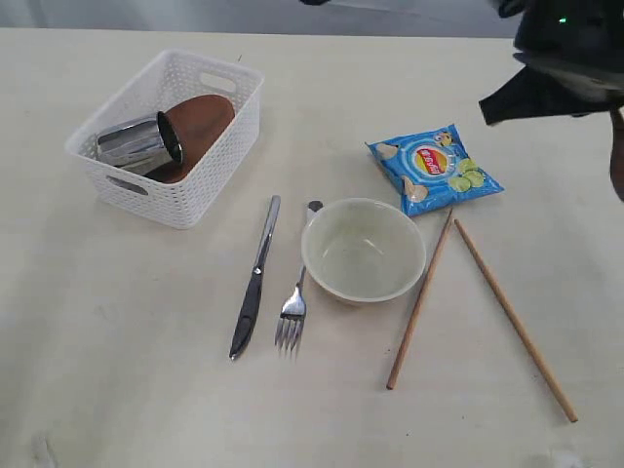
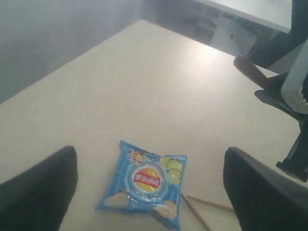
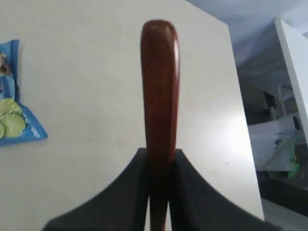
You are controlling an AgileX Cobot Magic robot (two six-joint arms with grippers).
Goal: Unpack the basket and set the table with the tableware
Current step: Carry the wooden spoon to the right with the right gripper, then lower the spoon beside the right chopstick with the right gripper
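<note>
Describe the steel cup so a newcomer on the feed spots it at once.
Find the white basket at the upper left of the exterior view. Inside, the steel cup lies on its side against a brown plate. It is the only shiny, mirror-like cylinder there; the plate is dull brown.

The basket (image 1: pixel 195 185) is matt white perforated plastic. The cup (image 1: pixel 136 144), knife (image 1: pixel 255 281) and fork (image 1: pixel 293 304) are bright polished steel. The bowl (image 1: pixel 363 255) looks smooth and glazed. The chopsticks (image 1: pixel 420 300) are plain matt wood, the wooden spoon (image 3: pixel 160 82) is glossy reddish-brown, and the chip bag (image 1: pixel 434 168) is shiny film.
</note>
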